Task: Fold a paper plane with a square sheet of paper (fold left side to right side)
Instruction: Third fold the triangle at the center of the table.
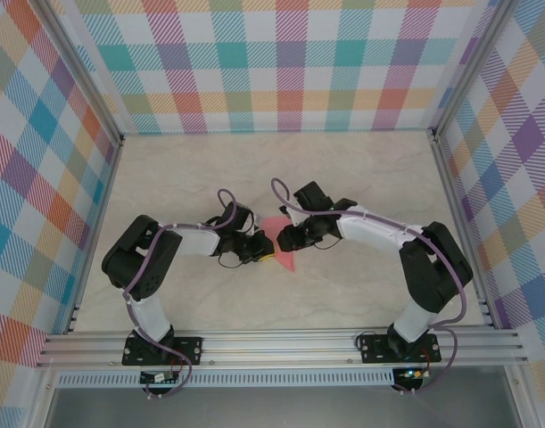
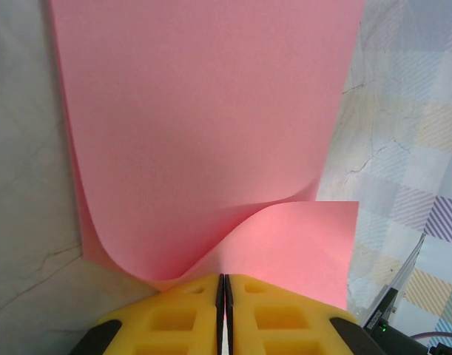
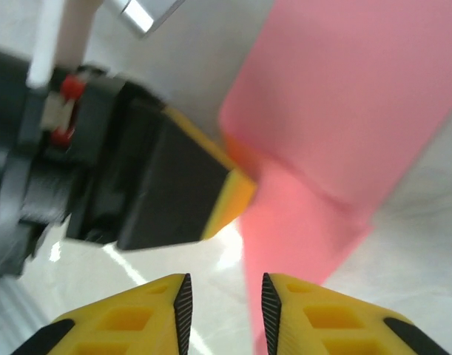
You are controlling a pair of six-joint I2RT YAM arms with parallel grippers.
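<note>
My left tool (image 2: 223,290), its yellow fingers pressed together, was clamped on the near edge of a salmon-pink square sheet of paper (image 2: 211,111). The sheet curled up from the pinch and spread over the pale marble-patterned worktop (image 1: 343,169), midway between my two arms. My right tool (image 3: 224,299) hovered just beside the sheet, jaws apart and holding nothing. I judged the left-to-right fold was in hand, with its crease not yet pressed. Next, the lifted edge needed carrying across to meet the opposite edge squarely.

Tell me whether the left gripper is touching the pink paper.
Touching. Left wrist view: the left gripper, shut, pinches the pink paper at its edge.
</note>
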